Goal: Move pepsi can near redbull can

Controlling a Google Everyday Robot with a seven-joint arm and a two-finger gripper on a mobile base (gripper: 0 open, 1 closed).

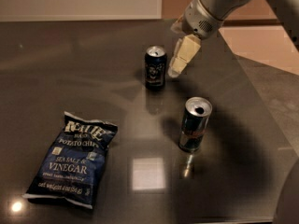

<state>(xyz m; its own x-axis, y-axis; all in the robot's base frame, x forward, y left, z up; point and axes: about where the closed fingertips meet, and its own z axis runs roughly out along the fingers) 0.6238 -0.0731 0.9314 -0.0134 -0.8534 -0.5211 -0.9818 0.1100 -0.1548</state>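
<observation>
The pepsi can point(155, 67) is short and dark navy with a silver top. It stands upright near the middle of the dark table point(70, 78). The redbull can point(195, 124) is taller and slim, blue and silver, and stands upright in front and to the right of the pepsi can. My gripper point(177, 62) hangs from the arm at the upper right. Its pale fingers point down just to the right of the pepsi can, close to it, and it holds nothing.
A blue bag of sea salt and vinegar potato chips point(72, 160) lies flat at the front left. The table's right edge point(261, 120) runs diagonally past the redbull can, with floor beyond it.
</observation>
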